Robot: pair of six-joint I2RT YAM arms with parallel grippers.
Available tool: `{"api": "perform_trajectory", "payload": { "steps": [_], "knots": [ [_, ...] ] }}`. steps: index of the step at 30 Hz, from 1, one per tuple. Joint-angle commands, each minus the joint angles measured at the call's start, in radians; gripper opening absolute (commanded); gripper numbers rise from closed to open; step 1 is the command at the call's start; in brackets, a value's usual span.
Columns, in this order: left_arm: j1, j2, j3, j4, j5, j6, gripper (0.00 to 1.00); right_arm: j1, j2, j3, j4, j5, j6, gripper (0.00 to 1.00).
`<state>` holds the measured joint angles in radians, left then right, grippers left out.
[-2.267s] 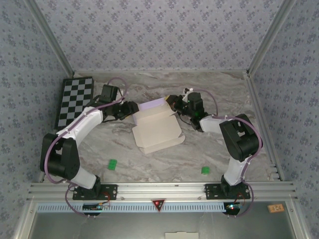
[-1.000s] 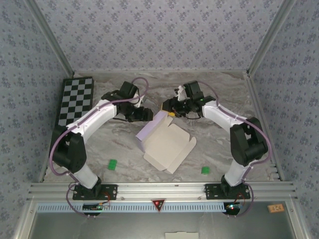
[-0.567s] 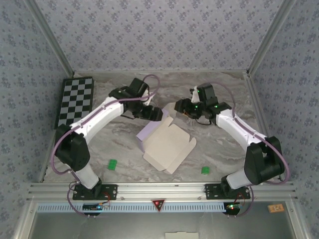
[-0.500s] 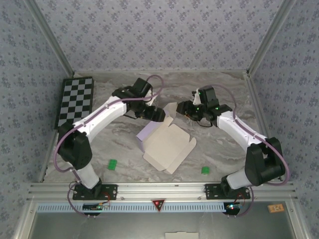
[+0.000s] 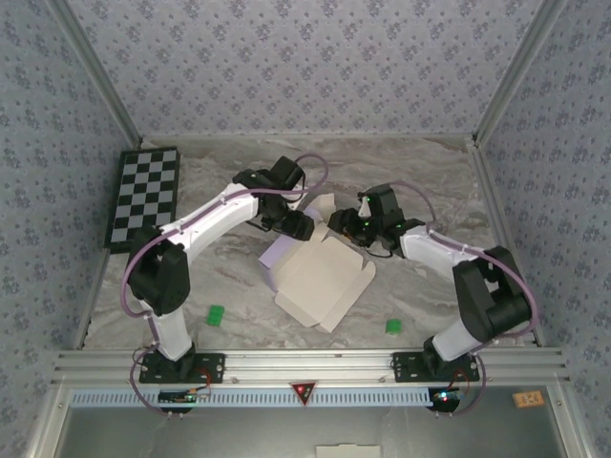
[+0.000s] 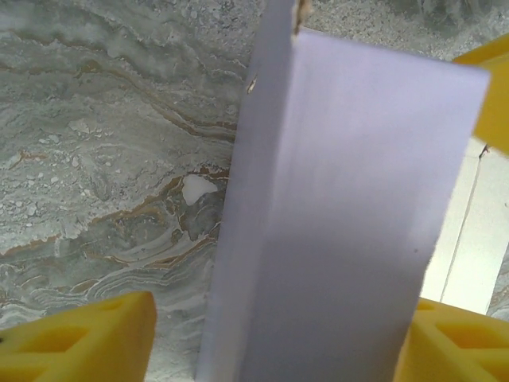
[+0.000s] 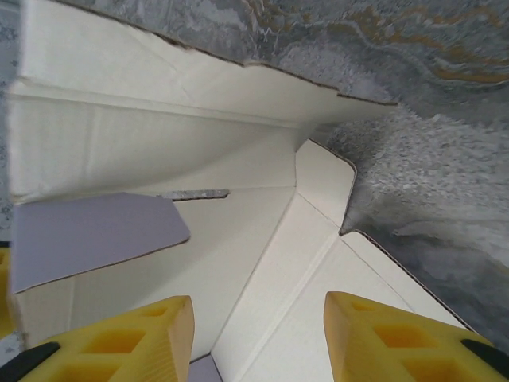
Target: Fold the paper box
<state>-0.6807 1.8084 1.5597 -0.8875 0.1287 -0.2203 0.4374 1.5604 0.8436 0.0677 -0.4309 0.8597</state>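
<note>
The paper box point(image 5: 323, 279) lies open in the middle of the table, cream inside up, with a lavender wall point(image 5: 280, 254) raised along its left side. My left gripper point(image 5: 302, 225) is at the box's far left corner. In the left wrist view the lavender wall point(image 6: 342, 223) stands between the yellow fingers point(image 6: 79, 338); it meets the right finger, with a gap on the left. My left gripper point(image 6: 274, 342) is open. My right gripper point(image 5: 344, 226) hovers at the far corner, and my right gripper point(image 7: 258, 334) is open over the cream inside point(image 7: 238, 263), beside a lavender flap point(image 7: 87, 235).
A black-and-white checkerboard point(image 5: 143, 196) lies at the far left. Two small green pieces point(image 5: 216, 314) point(image 5: 392, 326) sit near the front. Patterned walls close in three sides, and a metal rail point(image 5: 305, 363) runs along the near edge.
Both arms have reached inward to the box's far end. The left gripper has come down astride the lavender wall. The right gripper has moved toward the near edge and down over the box's inside.
</note>
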Motion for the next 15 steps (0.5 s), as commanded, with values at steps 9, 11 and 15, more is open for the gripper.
{"api": "perform_trajectory", "payload": {
  "steps": [9,11,15],
  "knots": [
    [0.004,-0.007,-0.009,-0.010,-0.025,-0.004,0.62,-0.008,0.200,0.036,0.268,0.019,0.071,0.45],
    [0.003,-0.008,-0.009,-0.010,-0.024,-0.004,0.62,-0.009,0.229,0.047,0.294,0.015,0.079,0.45],
    [0.004,-0.011,-0.010,-0.009,-0.021,-0.005,0.62,-0.012,0.272,0.063,0.331,0.017,0.086,0.43]
  ]
}}
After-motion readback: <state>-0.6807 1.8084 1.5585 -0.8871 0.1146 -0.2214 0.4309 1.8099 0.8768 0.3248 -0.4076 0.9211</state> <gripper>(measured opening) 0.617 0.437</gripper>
